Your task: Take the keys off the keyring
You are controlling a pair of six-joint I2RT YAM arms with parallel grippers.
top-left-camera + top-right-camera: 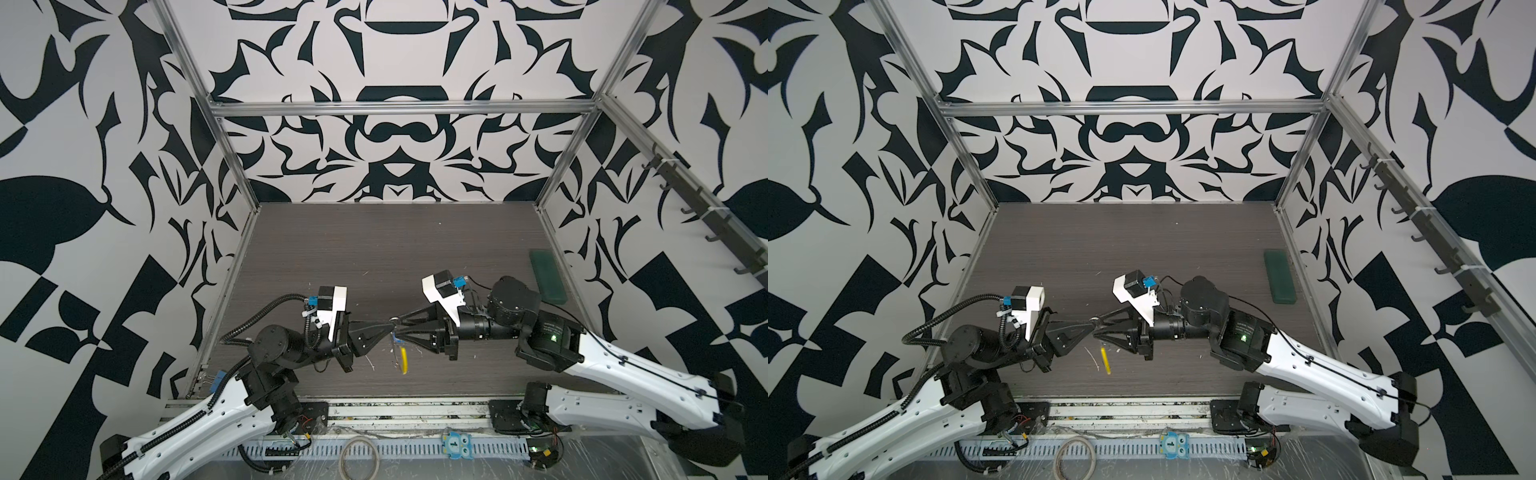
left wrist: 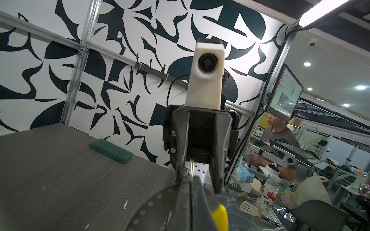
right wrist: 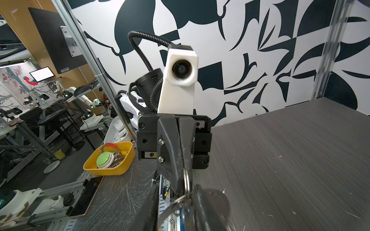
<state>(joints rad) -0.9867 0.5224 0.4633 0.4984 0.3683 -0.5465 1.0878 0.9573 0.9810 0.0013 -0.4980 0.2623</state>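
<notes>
In both top views my two grippers meet tip to tip above the front middle of the table. My left gripper (image 1: 390, 329) (image 2: 191, 178) is shut on the metal ring (image 3: 186, 180) of the keyring. The keyring's grey dotted band (image 2: 148, 204) and yellow section (image 1: 403, 361) (image 1: 1105, 360) (image 2: 220, 216) hang below the tips. My right gripper (image 1: 397, 327) (image 3: 176, 188) faces it with its fingers (image 2: 218, 160) apart. They straddle the ring and a small ring (image 3: 180, 200) with a blue key (image 1: 398, 340) (image 3: 183, 217) under it. One finger touches the ring.
A dark green flat case (image 1: 548, 274) (image 1: 1280, 277) (image 2: 111, 151) lies at the table's right edge. A beige hoop (image 1: 359, 457) and a blue owl tag (image 1: 457, 446) sit on the front rail. A yellow bin (image 3: 109, 160) stands outside the frame. A hook rail (image 1: 685, 199) lines the right wall.
</notes>
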